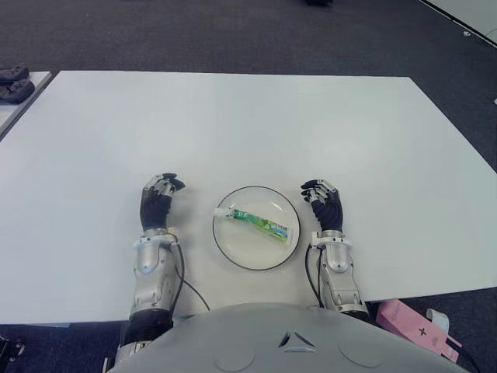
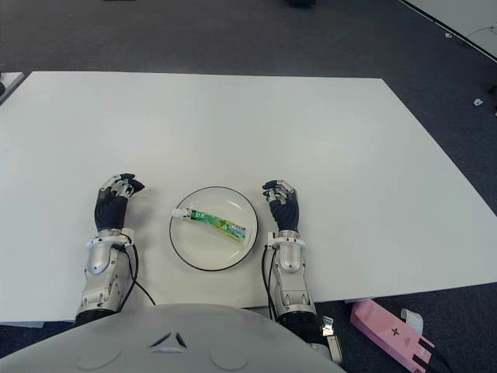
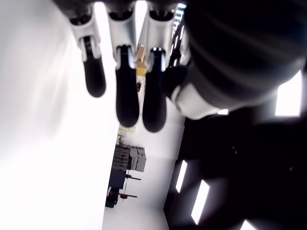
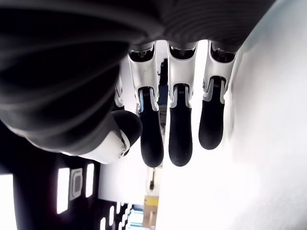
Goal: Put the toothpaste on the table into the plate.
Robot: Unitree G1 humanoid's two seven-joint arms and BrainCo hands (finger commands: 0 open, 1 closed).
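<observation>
Low in the frame, the light, soft toothpaste tube (image 1: 257, 223), best pinched mid-body, lies in the plate (image 1: 233, 252) between the empty, loosely curled left hand (image 1: 158, 200) and right hand (image 1: 324, 203).

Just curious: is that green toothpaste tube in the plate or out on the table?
In. The green toothpaste tube lies flat inside the round white dark-rimmed plate.

The toothpaste (image 1: 257, 223) lies in the plate (image 1: 233, 252) on the table (image 1: 248, 132), between the left hand (image 1: 157, 200) and right hand (image 1: 324, 202).
</observation>
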